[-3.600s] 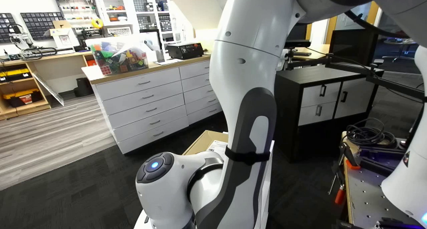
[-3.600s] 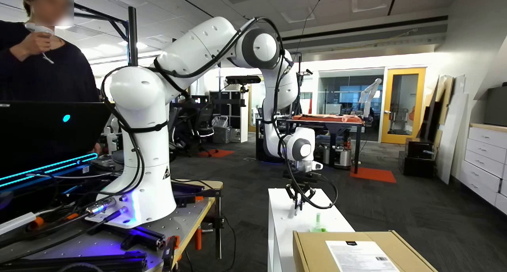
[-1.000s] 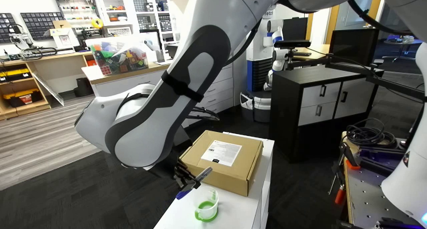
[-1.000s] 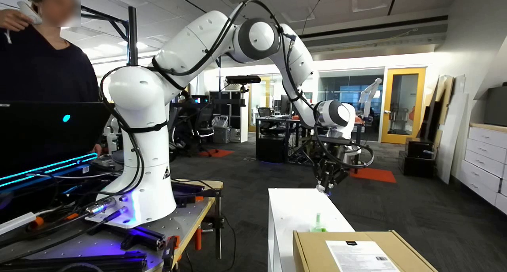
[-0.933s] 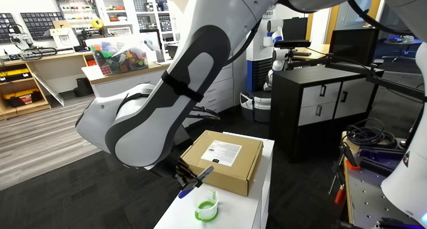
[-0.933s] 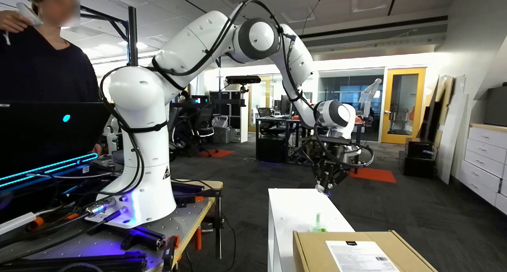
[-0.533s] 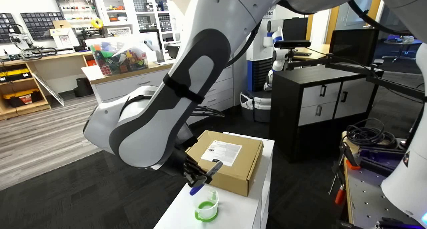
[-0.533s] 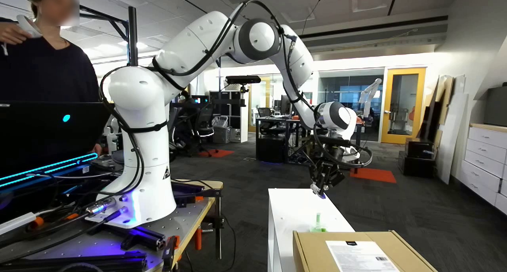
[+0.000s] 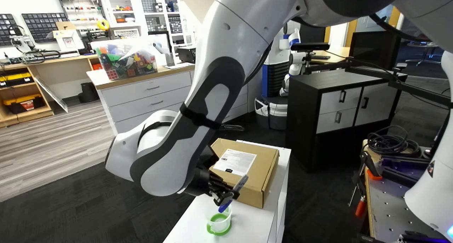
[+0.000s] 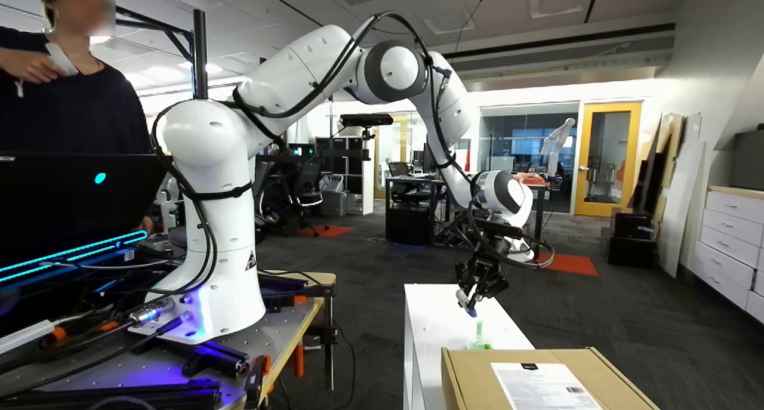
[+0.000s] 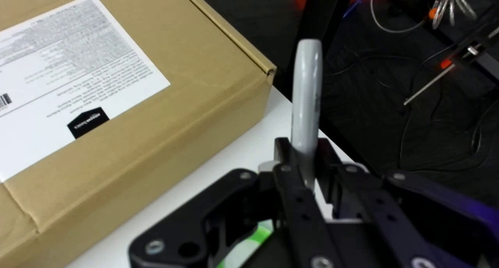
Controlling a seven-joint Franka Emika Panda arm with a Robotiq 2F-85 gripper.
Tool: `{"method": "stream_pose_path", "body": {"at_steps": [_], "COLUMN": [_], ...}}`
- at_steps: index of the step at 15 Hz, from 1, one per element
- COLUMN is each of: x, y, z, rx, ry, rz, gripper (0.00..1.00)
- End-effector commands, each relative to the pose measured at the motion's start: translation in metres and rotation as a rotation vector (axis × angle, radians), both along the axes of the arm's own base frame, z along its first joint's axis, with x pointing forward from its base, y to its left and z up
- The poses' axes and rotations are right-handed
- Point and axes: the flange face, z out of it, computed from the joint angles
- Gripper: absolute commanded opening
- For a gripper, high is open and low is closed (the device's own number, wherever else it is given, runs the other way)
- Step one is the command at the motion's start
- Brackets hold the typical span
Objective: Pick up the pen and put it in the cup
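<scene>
- In an exterior view: one white table point(image 9: 249, 225), bearing cardboard box point(image 9: 263, 161) and green-based cup point(image 9: 220, 226); my gripper point(image 9: 231, 195) with one pen point(image 9: 242, 183), tilted, near the cup's rim; grey drawers point(image 9: 148, 92), dark carpet point(image 9: 311, 200).
- In an exterior view: yellow door point(image 10: 609, 159), person point(image 10: 65, 111), laptop point(image 10: 65, 210).
- Wrist view: I have my fingers point(image 11: 296, 205) clamped on the pen; cup mostly hidden.

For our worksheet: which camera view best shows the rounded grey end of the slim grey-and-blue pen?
The wrist view: there the rounded grey end of the pen is largest, jutting unobstructed past the black, jointed gripper. Both exterior views show it smaller, but include the blue end, which the wrist view does not.
</scene>
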Motion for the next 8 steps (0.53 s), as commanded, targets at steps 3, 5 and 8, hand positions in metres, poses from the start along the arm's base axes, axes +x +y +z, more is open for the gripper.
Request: {"method": "stream_pose_path", "body": {"at_steps": [3, 5, 8], "x": [-0.012, -0.013, -0.013], "y": [0.010, 0.017, 0.027], "z": [-0.010, -0.010, -0.012], "rx": [-0.050, -0.053, -0.064], "ry": [0.032, 0.022, 0.007], "rz": [0.110, 0.154, 0.234], "gripper": [0.06, 0.06, 0.06]}}
